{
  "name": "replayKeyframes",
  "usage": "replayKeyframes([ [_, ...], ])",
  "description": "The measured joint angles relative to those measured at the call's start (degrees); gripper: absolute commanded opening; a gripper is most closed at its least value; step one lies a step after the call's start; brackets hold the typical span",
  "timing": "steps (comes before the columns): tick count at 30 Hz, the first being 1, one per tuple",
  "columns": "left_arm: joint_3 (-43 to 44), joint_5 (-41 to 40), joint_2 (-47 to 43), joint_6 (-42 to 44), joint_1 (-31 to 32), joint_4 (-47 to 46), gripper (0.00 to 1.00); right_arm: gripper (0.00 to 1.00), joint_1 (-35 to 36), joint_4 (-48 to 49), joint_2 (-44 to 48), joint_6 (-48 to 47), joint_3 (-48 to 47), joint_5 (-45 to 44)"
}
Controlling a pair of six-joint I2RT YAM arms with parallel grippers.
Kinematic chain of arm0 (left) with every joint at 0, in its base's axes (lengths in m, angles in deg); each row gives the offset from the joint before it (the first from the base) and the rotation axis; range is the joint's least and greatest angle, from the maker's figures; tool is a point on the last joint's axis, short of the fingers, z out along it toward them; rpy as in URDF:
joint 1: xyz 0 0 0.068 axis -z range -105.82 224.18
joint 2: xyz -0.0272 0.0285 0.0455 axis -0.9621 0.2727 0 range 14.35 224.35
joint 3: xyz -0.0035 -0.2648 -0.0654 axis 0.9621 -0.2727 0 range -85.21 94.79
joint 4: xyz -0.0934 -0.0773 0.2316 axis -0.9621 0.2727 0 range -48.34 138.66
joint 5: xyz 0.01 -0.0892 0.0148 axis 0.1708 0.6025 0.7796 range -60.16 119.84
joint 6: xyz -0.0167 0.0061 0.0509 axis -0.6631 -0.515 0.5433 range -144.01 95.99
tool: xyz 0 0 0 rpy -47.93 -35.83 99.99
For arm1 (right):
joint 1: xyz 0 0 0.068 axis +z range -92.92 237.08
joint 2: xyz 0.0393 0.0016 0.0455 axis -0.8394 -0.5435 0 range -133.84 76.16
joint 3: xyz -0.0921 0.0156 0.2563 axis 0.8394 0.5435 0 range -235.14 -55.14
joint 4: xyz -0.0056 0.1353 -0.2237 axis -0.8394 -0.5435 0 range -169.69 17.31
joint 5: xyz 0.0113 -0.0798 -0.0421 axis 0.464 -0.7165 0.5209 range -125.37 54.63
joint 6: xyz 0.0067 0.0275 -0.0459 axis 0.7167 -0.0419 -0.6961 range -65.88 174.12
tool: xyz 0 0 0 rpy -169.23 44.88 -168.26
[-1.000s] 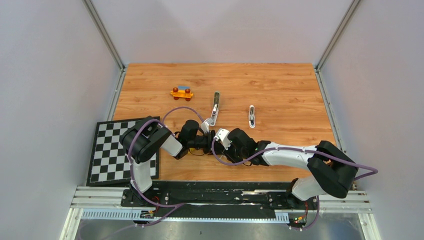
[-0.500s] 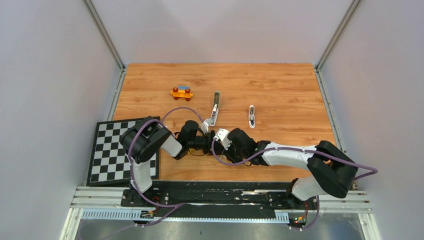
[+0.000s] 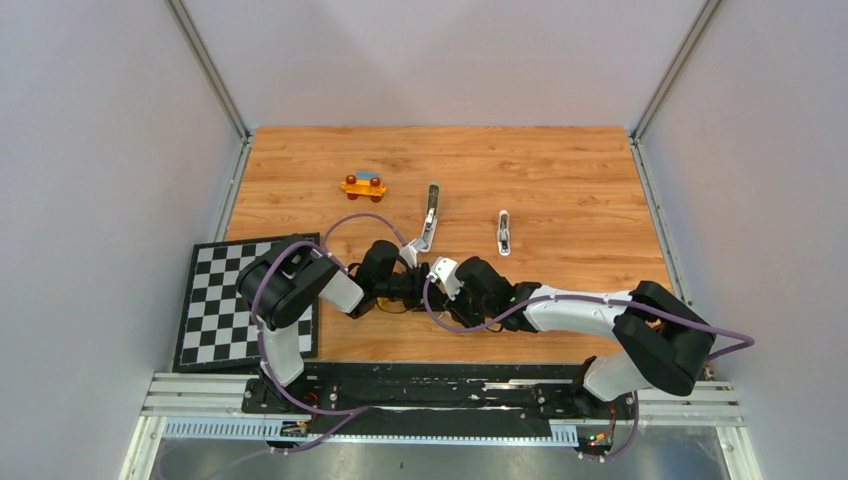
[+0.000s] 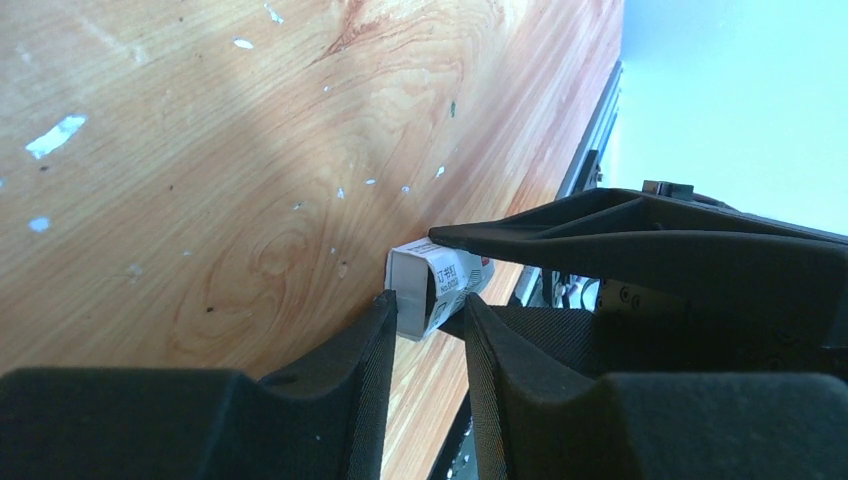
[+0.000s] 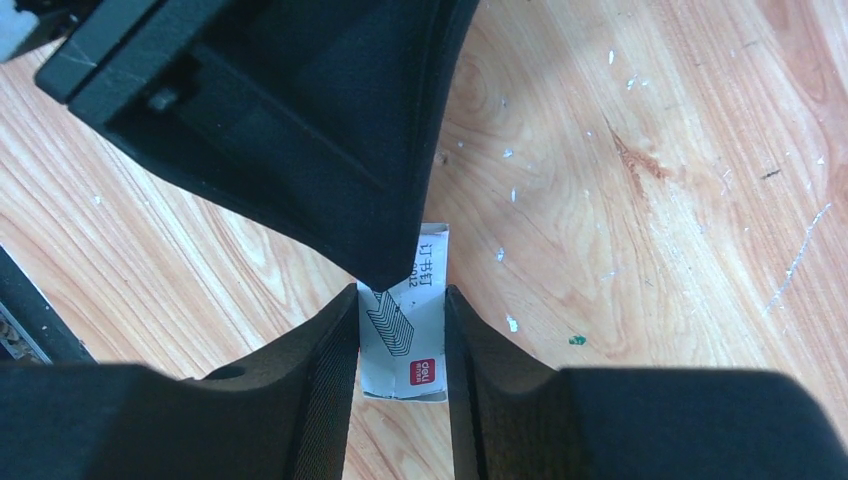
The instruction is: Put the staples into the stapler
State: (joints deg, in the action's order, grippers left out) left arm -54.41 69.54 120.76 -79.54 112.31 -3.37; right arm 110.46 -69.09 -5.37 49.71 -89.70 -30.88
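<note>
Down near the front middle of the surface [image 3: 560,170], both sets of jaws meet on one small white box [image 5: 412,345] with red print. Right jaws: clamped on it, one finger pressed to each long side, printed face up toward the right wrist camera. Left jaws: closing on the same box from the opposite end, a black finger on each side of its open mouth in the left wrist view. That mouth shows only dark, so what is inside I cannot tell. A left finger [image 5: 300,120] comes in over the box in the right wrist view, its tip right at the printed face. From the other side, a right finger [image 4: 640,235] runs in long and thin to the box's upper edge. Whether the box rests on the wood or hangs just off it, I cannot tell.

Out to the top view: left arm [image 3: 300,285] and right arm [image 3: 585,308] reach toward each other, wrists almost nose to nose. Just beyond them lies the stapler [image 3: 431,212], stretched out long, its near end close to the wrists. To its right, apart from it, is a slim pale item [image 3: 504,232], too small to name. Farther back on the left sits an orange toy car [image 3: 363,185]. A checkerboard [image 3: 225,310] lies at the near left edge, partly under the left arm.
</note>
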Motion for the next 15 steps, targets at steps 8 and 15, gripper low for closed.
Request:
replayKeyframes([
  [8,-2.8,-0.9,0.9,-3.7,0.0,-5.9,0.28,0.36,0.0,0.5,-0.1,-0.1,0.2,0.8],
  [15,-3.5,-0.9,2.2,-6.1,-0.2,-9.0,0.26,0.36,0.0,0.8,-0.1,-0.2,0.3,1.0],
])
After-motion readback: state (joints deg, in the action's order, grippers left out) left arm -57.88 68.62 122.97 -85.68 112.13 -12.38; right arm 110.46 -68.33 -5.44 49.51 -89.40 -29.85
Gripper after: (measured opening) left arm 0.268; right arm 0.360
